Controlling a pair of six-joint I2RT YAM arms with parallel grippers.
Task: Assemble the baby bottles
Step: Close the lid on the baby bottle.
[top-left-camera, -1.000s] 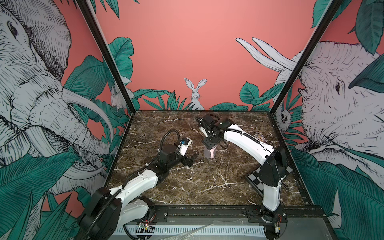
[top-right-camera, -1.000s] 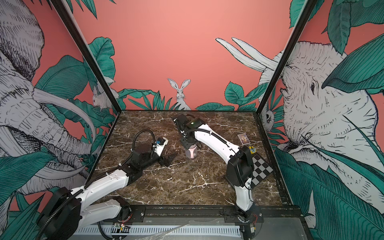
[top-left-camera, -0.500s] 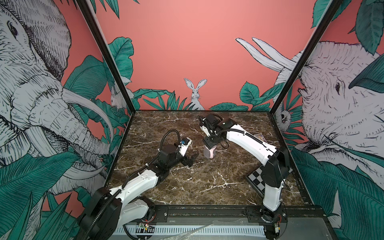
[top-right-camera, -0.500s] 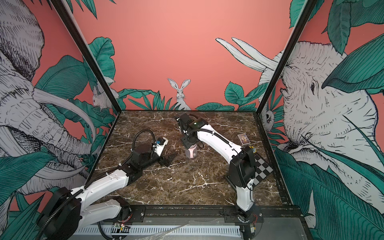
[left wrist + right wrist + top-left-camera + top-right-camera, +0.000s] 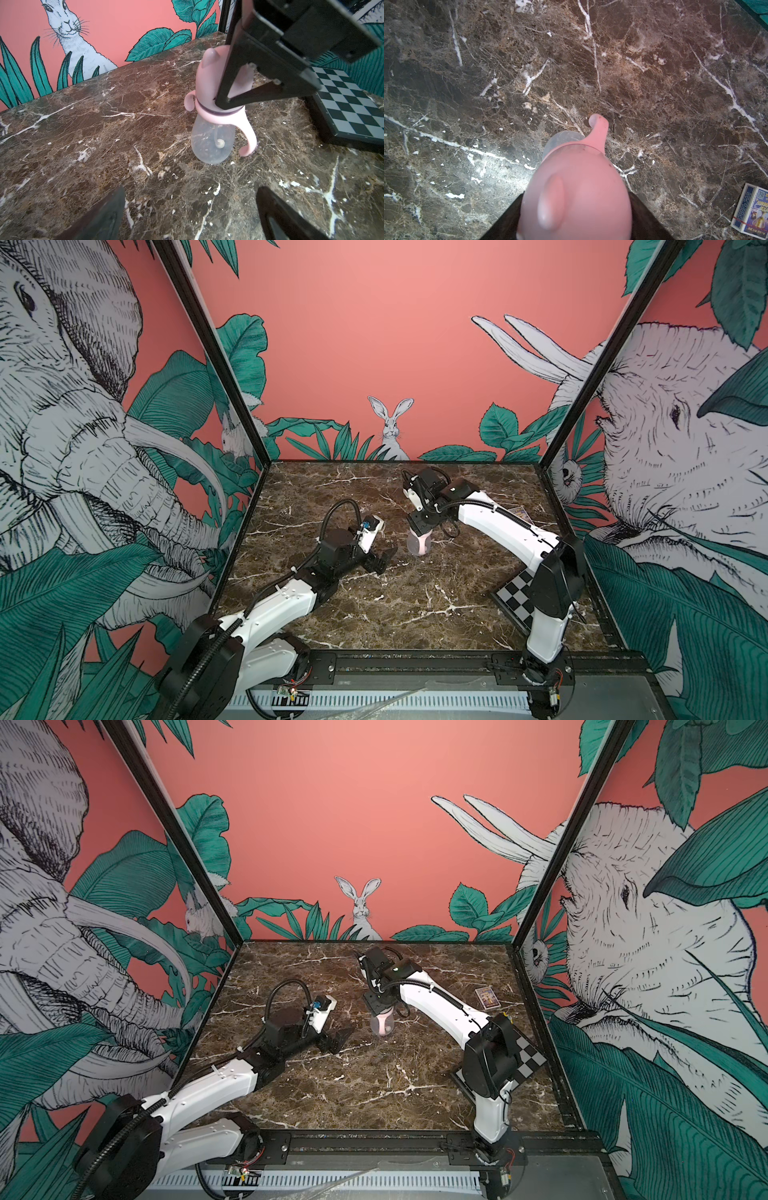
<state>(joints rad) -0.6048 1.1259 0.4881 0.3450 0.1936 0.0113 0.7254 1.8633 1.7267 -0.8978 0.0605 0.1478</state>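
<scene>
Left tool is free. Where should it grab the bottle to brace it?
Probably the clear body, low, below the handle ring. Come in level from the left tool's side: it stands upright, that face is bare between the handles, and the right tool holds the cap from above.

Pink eared dome cap (image 5: 209, 79) showed rosy; frosted clear plastic body (image 5: 205, 145) looked milky; brown marble tabletop (image 5: 93, 135) ran white-veined; flat checkerboard (image 5: 342, 104) was black-and-white.

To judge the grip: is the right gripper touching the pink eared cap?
Touching. Right wrist view: the right gripper clamps the pink eared cap, no gap.
</scene>
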